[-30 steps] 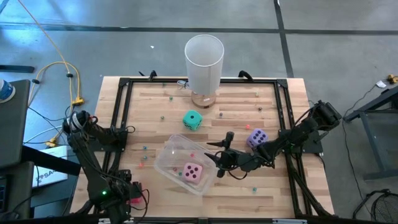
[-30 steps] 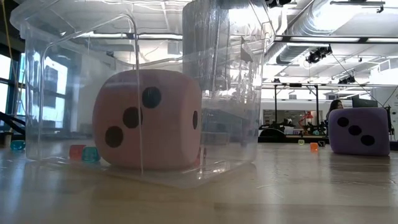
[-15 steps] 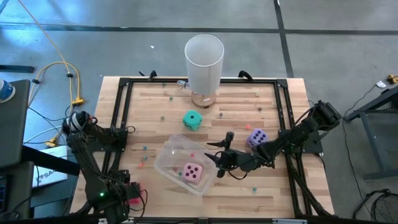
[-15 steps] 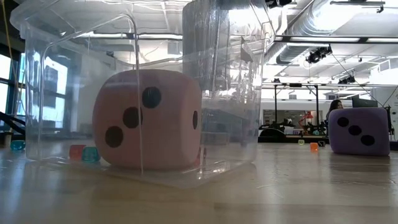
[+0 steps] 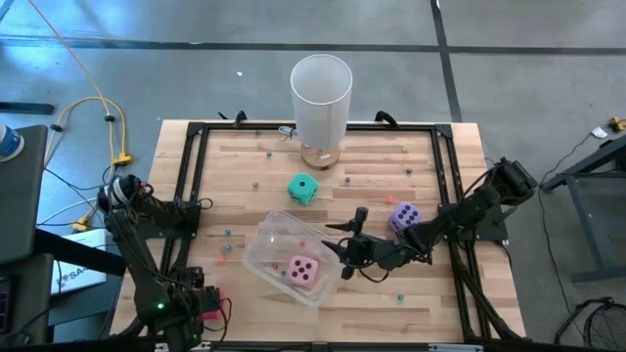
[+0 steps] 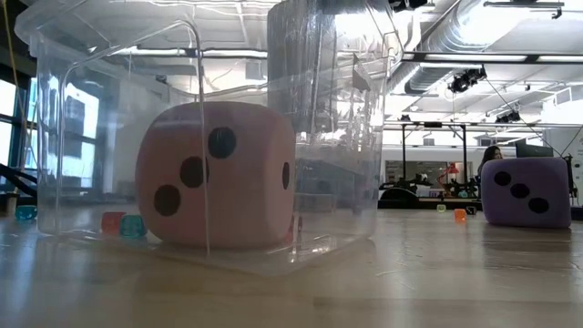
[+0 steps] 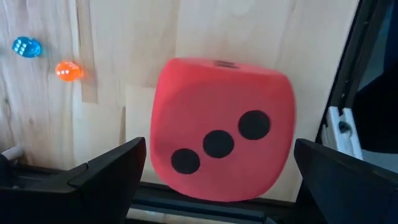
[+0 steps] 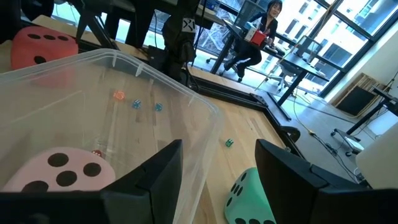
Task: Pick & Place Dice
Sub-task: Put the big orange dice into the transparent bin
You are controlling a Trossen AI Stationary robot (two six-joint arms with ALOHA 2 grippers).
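In the high view the clear bin (image 5: pixel 284 256) lies at lower centre of the tabletop (image 5: pixel 391 166), with the pink die (image 5: pixel 302 271) inside it, five pips up; the right tool (image 5: pixel 341 247) sits just right of the bin's rim, its jaws parted and grasping nothing; the purple die (image 5: pixel 403 217) rests on the wood just right of centre, beside the right arm; the teal die (image 5: pixel 302 189) stands apart at centre, above the bin; a tall white cylinder (image 5: pixel 321 98) stands at top centre. The left tool (image 5: pixel 201 308) is at the lower left corner, jaws spread wide and released; in the left wrist view the red die (image 7: pixel 222 147) fills the middle of the frame between the two fingers (image 7: pixel 99 171), resting on the wood, whether touched I cannot tell, with a blue bead (image 7: pixel 26 47) and an orange bead (image 7: pixel 68 71) at upper left. In the low view the pink die (image 6: pixel 216 175) shows through the bin wall at left centre and the purple die (image 6: pixel 526 191) at far right. The right wrist view shows the bin rim (image 8: pixel 155 81) across the middle, the pink die (image 8: pixel 59 171) at lower left, the teal die (image 8: pixel 247 198) at lower centre and the red die (image 8: pixel 43 48) at upper left; a seated person (image 8: pixel 258 31) shows at top, beyond the tabletop.
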